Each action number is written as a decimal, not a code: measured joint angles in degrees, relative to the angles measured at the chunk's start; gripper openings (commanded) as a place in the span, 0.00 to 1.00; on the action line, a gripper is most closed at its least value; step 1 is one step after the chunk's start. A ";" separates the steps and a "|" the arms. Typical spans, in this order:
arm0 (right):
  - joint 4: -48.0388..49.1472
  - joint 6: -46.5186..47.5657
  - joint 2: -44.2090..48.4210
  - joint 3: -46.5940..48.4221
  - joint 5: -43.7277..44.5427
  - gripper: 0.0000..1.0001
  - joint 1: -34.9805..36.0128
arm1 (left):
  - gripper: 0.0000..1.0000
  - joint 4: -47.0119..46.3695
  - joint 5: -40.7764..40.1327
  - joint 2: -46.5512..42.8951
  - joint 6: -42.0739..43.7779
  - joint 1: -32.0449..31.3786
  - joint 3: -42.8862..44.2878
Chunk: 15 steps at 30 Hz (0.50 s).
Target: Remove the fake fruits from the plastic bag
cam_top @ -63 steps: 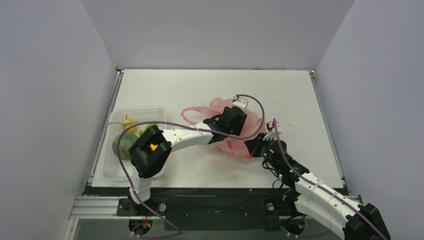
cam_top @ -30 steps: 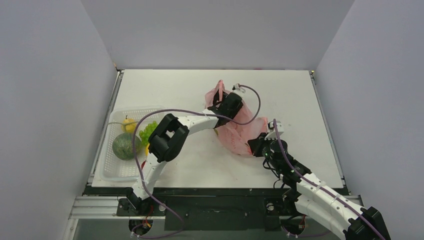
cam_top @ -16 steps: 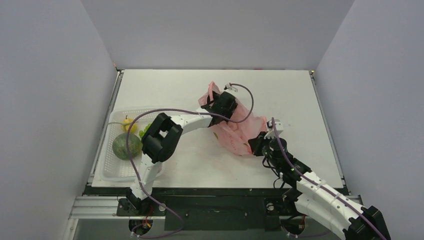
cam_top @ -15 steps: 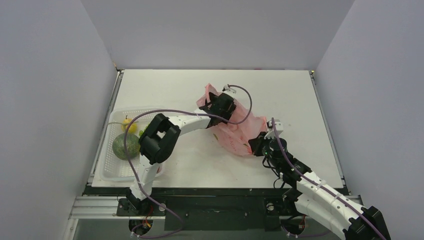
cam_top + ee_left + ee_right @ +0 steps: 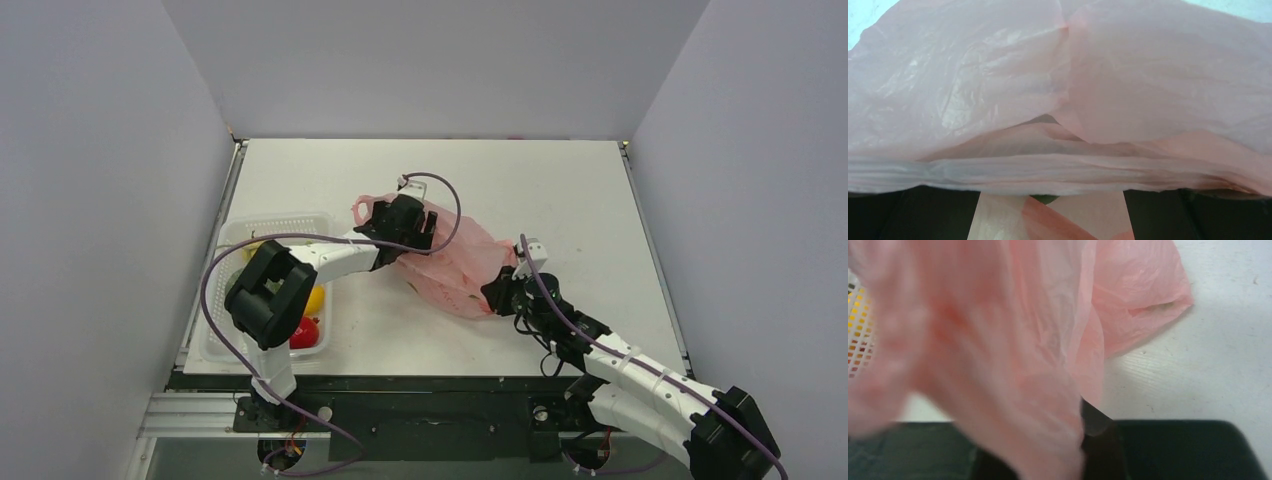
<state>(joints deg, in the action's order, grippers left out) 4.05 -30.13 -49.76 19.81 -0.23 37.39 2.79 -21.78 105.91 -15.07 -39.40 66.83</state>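
Across the desk [image 5: 560, 190], the plastic bag [image 5: 455, 265] slumps between my arms.
Limp, light, slippery film: I'd pinch its near-right corner. My left fingers [image 5: 913, 215] spread wide; right fingers [image 5: 498, 294], nearly closed.

Fake fruits [image 5: 304, 333] sit in tray [image 5: 275, 217] left of bag [image 5: 460, 270].

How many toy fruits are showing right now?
4: a glossy red round fruit, two yellow fruits and a green melon, all in the clear plastic tray. The left arm or pink plastic bag may hide more.
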 measured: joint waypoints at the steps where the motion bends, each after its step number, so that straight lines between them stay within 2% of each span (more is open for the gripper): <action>1: 0.33 0.04 -0.07 0.00 -0.02 0.18 0.66 | 0.97 -0.15 0.50 0.31 -0.79 0.72 -0.11; 6: 1.01 0.07 -0.07 0.00 0.50 0.25 2.47 | 0.97 0.59 1.75 5.81 -2.95 2.03 3.30; 9: 1.03 0.02 -0.07 0.00 1.40 0.26 2.47 | 0.92 0.87 3.10 10.23 -3.82 2.05 6.12; 13: 0.98 0.15 -0.07 0.00 2.75 0.26 2.47 | 0.81 2.23 4.42 14.78 -3.78 1.99 12.96; 15: 0.94 0.26 -0.07 0.00 3.45 0.23 2.47 | 0.68 2.29 4.96 15.28 -3.82 1.95 13.88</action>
<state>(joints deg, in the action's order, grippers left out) 4.99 -29.87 -49.82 19.81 3.22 39.86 5.08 -16.82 121.19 -18.90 -37.45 80.71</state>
